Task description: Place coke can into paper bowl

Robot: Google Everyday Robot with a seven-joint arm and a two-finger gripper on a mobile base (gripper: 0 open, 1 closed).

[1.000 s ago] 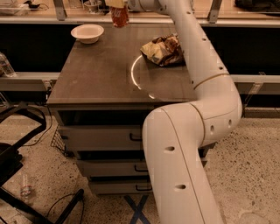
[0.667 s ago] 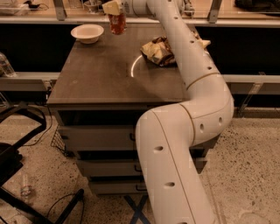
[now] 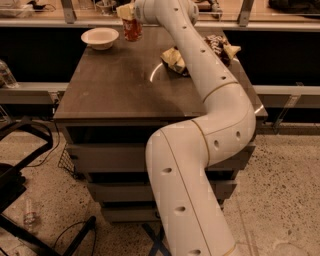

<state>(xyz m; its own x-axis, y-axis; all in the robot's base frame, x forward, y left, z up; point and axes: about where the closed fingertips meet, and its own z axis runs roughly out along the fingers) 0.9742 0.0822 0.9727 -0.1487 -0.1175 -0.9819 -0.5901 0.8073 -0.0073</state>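
The arm (image 3: 200,165) reaches from the near right across the bench (image 3: 115,85), past a snack bag (image 3: 171,59). At the far edge, the end effector (image 3: 128,15) is closed on the upright can (image 3: 132,30), just right of the bowl (image 3: 100,37).

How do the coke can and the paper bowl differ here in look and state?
The coke can is red and tall; the paper bowl is cream-white, shallow and wider. The coke can hangs upright in the gripper near the far edge of the table, beside the paper bowl but not over it; the paper bowl sits on the table. The coke can is gripped; the paper bowl looks empty and untouched. Both are round and upright.
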